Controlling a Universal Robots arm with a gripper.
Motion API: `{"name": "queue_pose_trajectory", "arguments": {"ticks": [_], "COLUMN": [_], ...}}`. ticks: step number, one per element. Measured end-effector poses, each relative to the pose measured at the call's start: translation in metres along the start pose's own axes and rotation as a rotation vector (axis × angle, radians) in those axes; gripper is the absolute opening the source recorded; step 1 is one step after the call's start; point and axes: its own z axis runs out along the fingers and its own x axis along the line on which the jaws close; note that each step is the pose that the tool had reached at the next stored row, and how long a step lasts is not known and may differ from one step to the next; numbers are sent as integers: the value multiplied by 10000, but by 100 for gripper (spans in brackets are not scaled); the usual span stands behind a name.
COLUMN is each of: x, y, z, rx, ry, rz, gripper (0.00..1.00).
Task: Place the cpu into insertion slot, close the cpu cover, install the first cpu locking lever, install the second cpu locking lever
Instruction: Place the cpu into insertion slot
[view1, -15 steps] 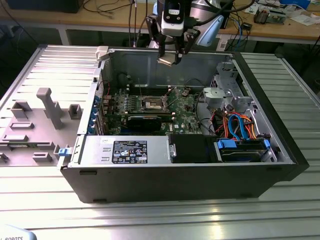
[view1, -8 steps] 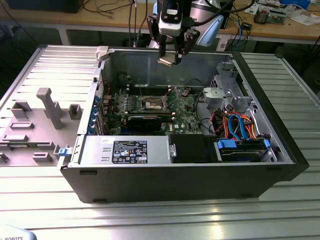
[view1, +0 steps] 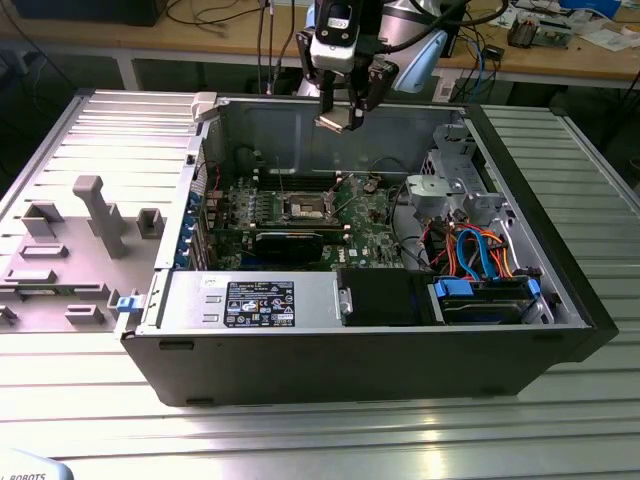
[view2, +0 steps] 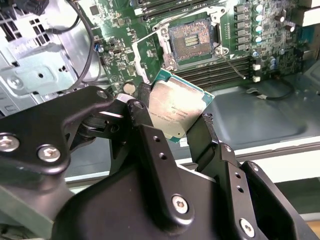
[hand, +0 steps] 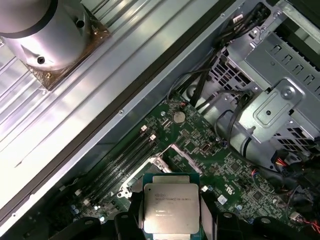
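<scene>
My gripper (view1: 340, 112) hangs above the back wall of the open computer case (view1: 560, 345), shut on the cpu (view1: 338, 122). In both wrist views the cpu (view2: 175, 112) (hand: 170, 207) is a small square chip with a silver-grey top and green rim, pinched at two opposite edges by the black fingers (view2: 145, 107). The insertion slot (view2: 192, 39) (view1: 305, 208) lies bare on the green motherboard (view1: 375, 235), well below the chip. The cpu cover (view2: 140, 61) stands raised at one side of the slot. A thin locking lever (view2: 234, 64) sticks out beside the slot.
A silver drive cage (view1: 450, 185) and blue and orange cables (view1: 480, 255) fill the case on the exterior view's right. The power supply (view1: 250, 300) sits along the front wall. A grey moulded tray (view1: 70, 250) lies outside the case on the exterior view's left.
</scene>
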Motion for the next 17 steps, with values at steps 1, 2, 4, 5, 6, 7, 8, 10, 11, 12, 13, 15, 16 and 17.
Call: {"name": "queue_pose_trajectory", "arguments": {"ticks": [1,2,4,5,6,7,8,10,11,12,13,15,16,17], "x": [0,0,0,0,0,0,0,0,0,0,0,0,0,0], "y": [0,0,0,0,0,0,0,0,0,0,0,0,0,0], "z": [0,0,0,0,0,0,0,0,0,0,0,1,1,1], "rx": [-2,-2,-4,-4,-4,-4,-4,-4,-5,-5,-7,-15,-17,-19], "ry": [-8,-14,-19,-19,-19,-19,-19,-20,-21,-22,-30,-67,-80,-88], "rz": [92,151,211,213,213,214,214,215,224,252,340,753,900,982], "gripper": [54,54,54,54,54,54,54,54,54,54,54,54,54,54]}}
